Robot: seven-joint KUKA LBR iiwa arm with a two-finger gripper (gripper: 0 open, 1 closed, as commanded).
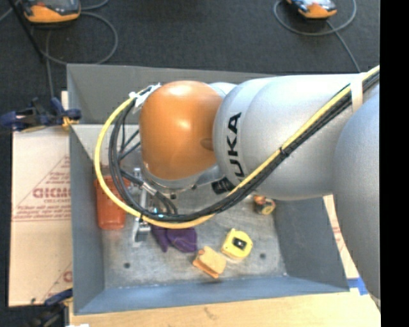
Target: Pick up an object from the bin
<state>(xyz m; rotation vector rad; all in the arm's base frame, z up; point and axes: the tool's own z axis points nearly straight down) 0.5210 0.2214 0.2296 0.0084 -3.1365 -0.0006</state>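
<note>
- A dark, nearly black floor [192, 35] with a matte, faintly textured surface spans the upper part of the frame.
- At the upper left edge, an orange and dark grey device [51, 9] lies on the floor, cut off by the frame.
- A second, similar device [311, 6] lies at the upper right edge.
- Thin black cables [115, 37] loop from both across the floor.
- The light is even and soft.

Yellow tape measure [236, 245], toy sandwich [209, 262]
</note>
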